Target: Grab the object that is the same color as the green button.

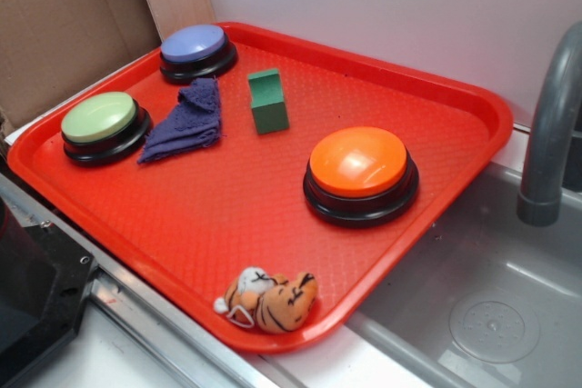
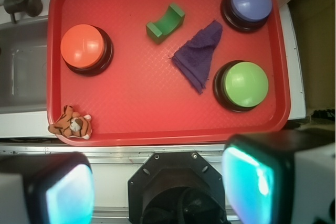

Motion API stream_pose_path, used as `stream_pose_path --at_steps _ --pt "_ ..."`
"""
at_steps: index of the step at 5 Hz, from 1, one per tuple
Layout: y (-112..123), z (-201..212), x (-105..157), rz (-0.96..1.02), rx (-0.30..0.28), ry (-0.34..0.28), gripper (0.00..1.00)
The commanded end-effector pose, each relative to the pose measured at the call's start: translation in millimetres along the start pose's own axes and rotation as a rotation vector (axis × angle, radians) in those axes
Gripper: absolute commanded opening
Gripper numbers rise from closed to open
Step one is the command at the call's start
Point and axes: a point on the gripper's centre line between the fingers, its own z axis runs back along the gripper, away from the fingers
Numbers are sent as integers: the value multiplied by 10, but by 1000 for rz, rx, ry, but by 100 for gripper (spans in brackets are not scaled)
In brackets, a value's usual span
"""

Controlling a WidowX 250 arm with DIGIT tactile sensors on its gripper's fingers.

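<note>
The small dark green block [image 1: 268, 101] with a notched top stands on the red tray [image 1: 200, 215], between the blue-purple and orange buttons; it also shows in the wrist view [image 2: 165, 23]. The pale green domed button [image 1: 103, 124] on its black base sits at the tray's left side, and it shows in the wrist view [image 2: 243, 85]. My gripper [image 2: 160, 190] is open and empty, its two pads wide apart, held high above the near side off the tray, far from the block. The gripper is out of the exterior view.
An orange button [image 1: 360, 173], a blue-purple button [image 1: 195, 50], a blue-purple cloth [image 1: 186, 120] and a small plush tiger [image 1: 269, 299] lie on the tray. A metal sink [image 1: 482, 288] with a grey faucet [image 1: 550, 134] is to the right. Cardboard [image 1: 64, 24] stands behind.
</note>
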Motion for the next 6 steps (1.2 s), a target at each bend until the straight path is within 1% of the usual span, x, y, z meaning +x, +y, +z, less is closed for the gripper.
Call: stream_pose_path --at_steps 1,2,3,4,5,6 --pt "0 0 0 0 0 0 100" --pt "-6 -193 350 205 36 -19 100" --pt "7 -465 691 399 87 -51 100" --pt "50 -708 950 647 102 -164 100" --pt "30 -1072 1217 761 142 -207 100" --pt "21 -1504 1383 796 -82 -83 100"
